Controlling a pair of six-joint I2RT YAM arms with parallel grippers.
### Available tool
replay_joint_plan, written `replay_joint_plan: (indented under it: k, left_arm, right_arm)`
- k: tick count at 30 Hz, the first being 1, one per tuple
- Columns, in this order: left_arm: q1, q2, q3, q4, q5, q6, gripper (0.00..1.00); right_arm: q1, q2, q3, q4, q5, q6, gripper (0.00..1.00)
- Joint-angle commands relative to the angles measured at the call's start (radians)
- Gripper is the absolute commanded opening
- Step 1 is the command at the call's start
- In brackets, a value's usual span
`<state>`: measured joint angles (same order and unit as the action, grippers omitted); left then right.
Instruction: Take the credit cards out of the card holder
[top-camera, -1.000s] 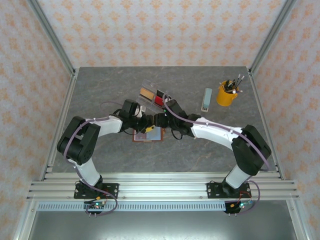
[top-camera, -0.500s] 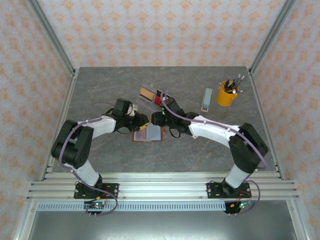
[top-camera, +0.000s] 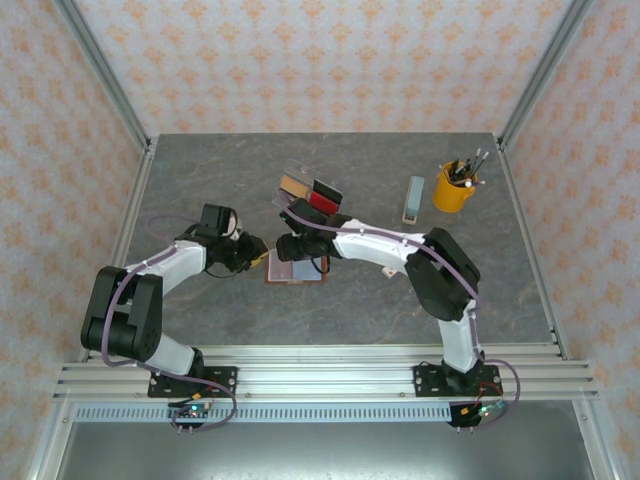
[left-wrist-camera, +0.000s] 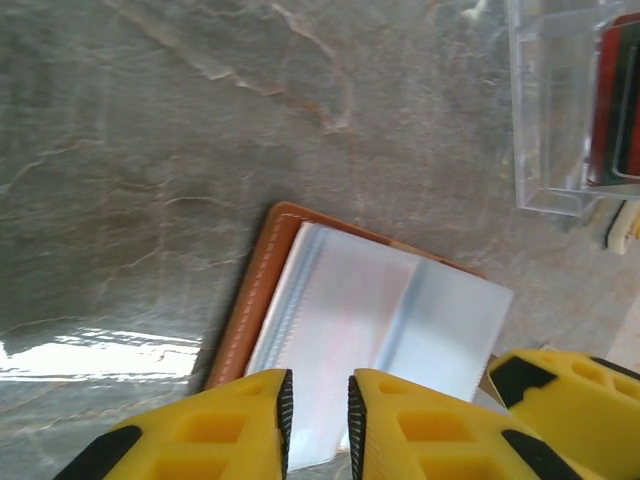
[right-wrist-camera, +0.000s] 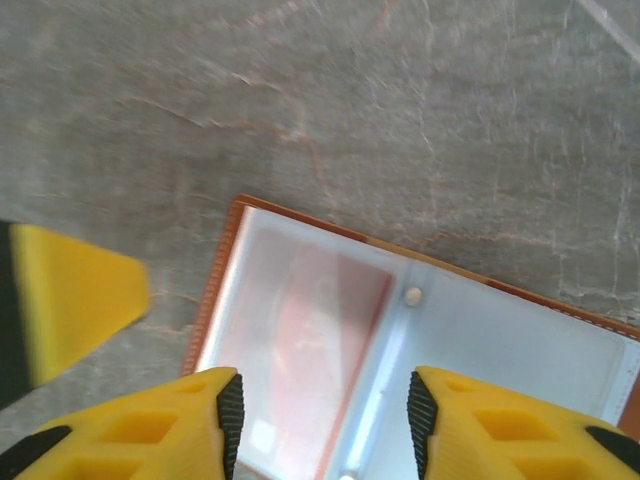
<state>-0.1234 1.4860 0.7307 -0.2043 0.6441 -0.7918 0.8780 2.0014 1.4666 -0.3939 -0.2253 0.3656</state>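
grey marbled table (top-camera: 200, 180), broadest of all. left arm (top-camera: 180, 262) and right arm (top-camera: 385, 248), white, bent in from the near edge, meeting near the middle. card holder (top-camera: 300, 270) lying open and flat near the table's middle, brown rim around clear pockets; a reddish card (right-wrist-camera: 330, 320) inside one pocket. clear tray (top-camera: 292, 170) just beyond it toward the far edge, holding credit cards (top-camera: 320, 200) on edge, tan, red and black. yellow cup (top-camera: 453, 188) of pens toward the far right corner, a grey-blue slab (top-camera: 413, 199) near it. right fingers (right-wrist-camera: 200, 410) well apart, hanging over the open pockets, gripping nothing. left fingers (left-wrist-camera: 255, 420) almost together, only a slit between, at the holder's left side; cannot tell whether anything is pinched.
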Motion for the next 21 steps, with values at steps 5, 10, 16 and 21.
replay_joint_plan:
  k: [5, 10, 16, 21]
  left_arm:
    - [0.009, -0.03, -0.008, -0.048, -0.034, 0.014, 0.32]
    - [0.008, -0.017, -0.012, -0.027, 0.011, 0.017, 0.34]
    - [0.006, 0.012, -0.017, 0.014, 0.067, 0.015, 0.34]
    - [-0.002, 0.025, -0.011, 0.02, 0.078, 0.02, 0.34]
  right_arm:
    - [-0.001, 0.11, 0.102, -0.164, -0.01, -0.014, 0.52]
    - [-0.001, 0.16, 0.142, -0.216, 0.009, -0.022, 0.52]
    - [-0.001, 0.194, 0.151, -0.251, 0.049, -0.029, 0.45]
    - [-0.001, 0.213, 0.155, -0.269, 0.068, -0.035, 0.41]
